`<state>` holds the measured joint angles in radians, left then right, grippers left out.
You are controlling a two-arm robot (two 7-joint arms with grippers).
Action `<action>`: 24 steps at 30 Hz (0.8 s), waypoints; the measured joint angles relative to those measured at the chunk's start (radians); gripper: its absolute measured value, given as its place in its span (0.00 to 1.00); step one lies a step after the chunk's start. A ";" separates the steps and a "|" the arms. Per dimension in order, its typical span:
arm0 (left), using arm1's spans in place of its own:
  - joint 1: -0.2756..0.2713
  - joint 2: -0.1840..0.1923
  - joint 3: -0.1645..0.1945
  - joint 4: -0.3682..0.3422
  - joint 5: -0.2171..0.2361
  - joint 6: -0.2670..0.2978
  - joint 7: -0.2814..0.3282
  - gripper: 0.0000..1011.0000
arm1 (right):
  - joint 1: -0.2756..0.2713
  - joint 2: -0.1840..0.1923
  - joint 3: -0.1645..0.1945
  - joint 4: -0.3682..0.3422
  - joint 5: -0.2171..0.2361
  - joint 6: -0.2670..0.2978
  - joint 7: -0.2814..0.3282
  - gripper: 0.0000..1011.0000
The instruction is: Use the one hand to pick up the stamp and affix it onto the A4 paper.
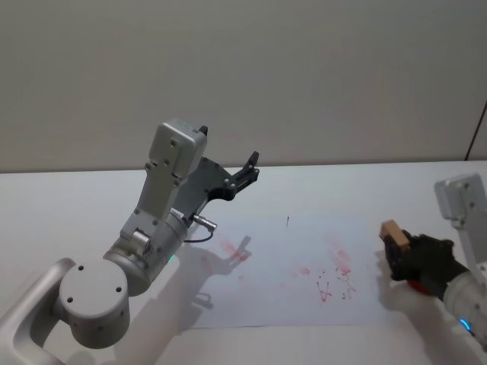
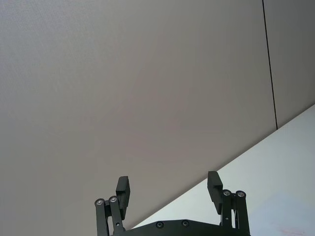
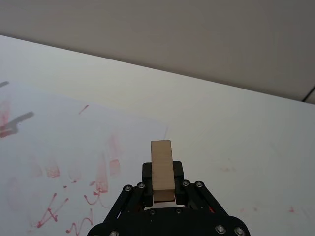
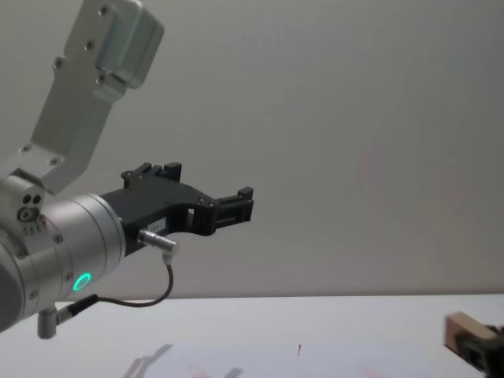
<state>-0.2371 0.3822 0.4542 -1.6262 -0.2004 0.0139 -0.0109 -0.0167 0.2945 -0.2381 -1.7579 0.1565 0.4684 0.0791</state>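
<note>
1. The right gripper (image 1: 415, 257) sits low at the desk's (image 1: 342, 186) near right corner, its black fingers (image 3: 178, 172) clamped on the stamp (image 3: 162, 164).
2. The stamp is a small, plain, tan wooden block, longer than it is wide, with flat faces and square edges. One end is pinched between the fingers and the other sticks out past them. In the head view it shows a paler top and a browner side.
3. It is held at the right edge of the A4 paper (image 1: 281, 304); whether it touches the sheet cannot be told.
4. The paper lies flat mid-desk, with red smudges and scribbles towards its right half and a tiny dark tick near its far edge.
5. The left gripper (image 1: 251, 167) is raised high over the paper's far left corner, its fingers (image 2: 123, 189) spread apart and holding nothing.
</note>
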 joint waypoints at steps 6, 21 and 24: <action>0.000 0.000 0.000 0.000 0.000 0.000 0.000 0.99 | 0.061 -0.020 -0.011 0.050 -0.035 -0.011 0.092 0.21; 0.000 0.000 0.000 0.000 0.000 0.000 0.000 0.99 | 0.240 -0.083 -0.029 0.284 -0.094 0.018 0.260 0.21; 0.000 0.000 0.000 0.000 0.000 0.000 0.000 0.99 | 0.262 -0.091 -0.031 0.315 -0.102 0.025 0.271 0.21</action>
<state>-0.2371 0.3821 0.4542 -1.6262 -0.2004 0.0139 -0.0110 0.2454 0.2032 -0.2693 -1.4427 0.0550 0.4934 0.3497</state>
